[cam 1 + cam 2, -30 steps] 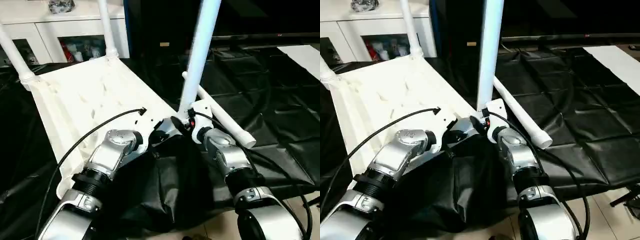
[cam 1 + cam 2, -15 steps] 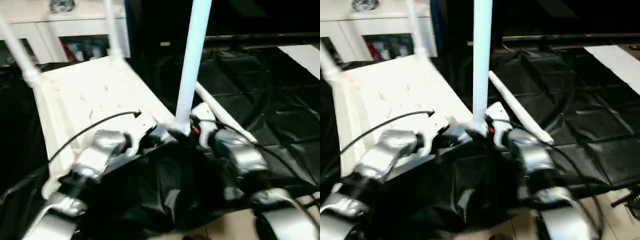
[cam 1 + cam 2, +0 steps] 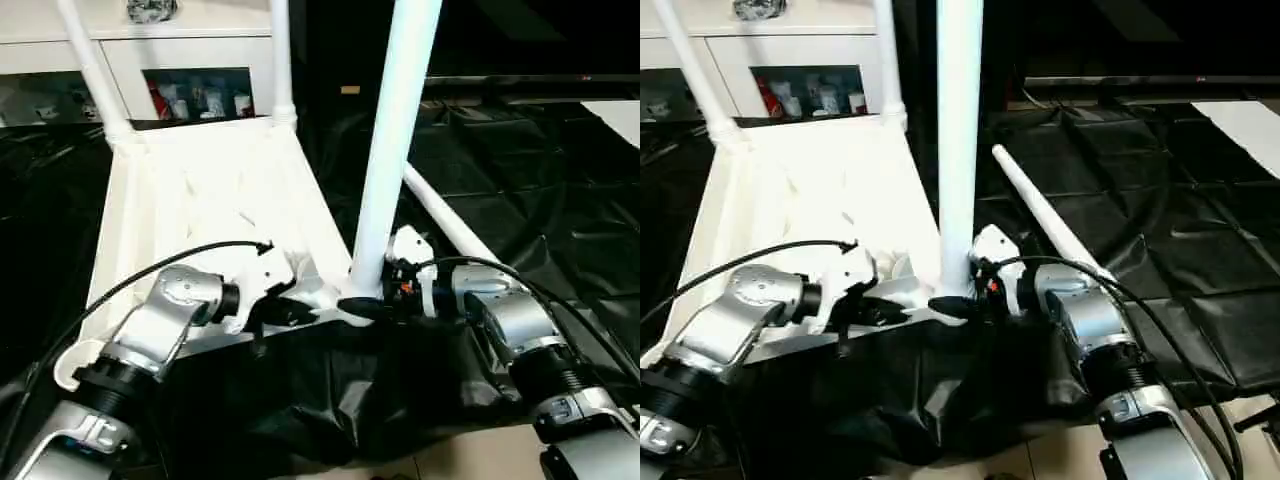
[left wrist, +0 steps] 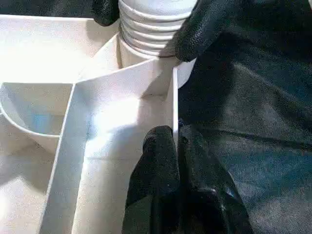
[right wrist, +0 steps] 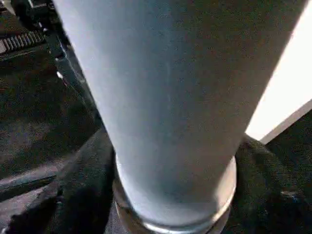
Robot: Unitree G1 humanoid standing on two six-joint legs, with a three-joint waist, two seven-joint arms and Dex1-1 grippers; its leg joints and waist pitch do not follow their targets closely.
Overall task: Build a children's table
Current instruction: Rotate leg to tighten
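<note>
Table top (image 3: 200,200) lies upside down on black sheeting, two far legs in. Left hand (image 4: 175,146) pinched together on the near rim wall, likely bracing it. Right hand (image 3: 372,308) fingers wrap the third leg (image 3: 392,140) at its socket, probably to seat it. Fourth leg (image 3: 1045,222) lies beside.

Both silver forearms are angled inward toward the lower centre of the frame.
The left gripper (image 4: 176,146) is seen pinched shut on a thin white rib (image 4: 174,105); the right gripper (image 4: 148,22) is set with its black fingers (image 4: 204,24) around the base of an upright white leg (image 3: 395,130).
</note>
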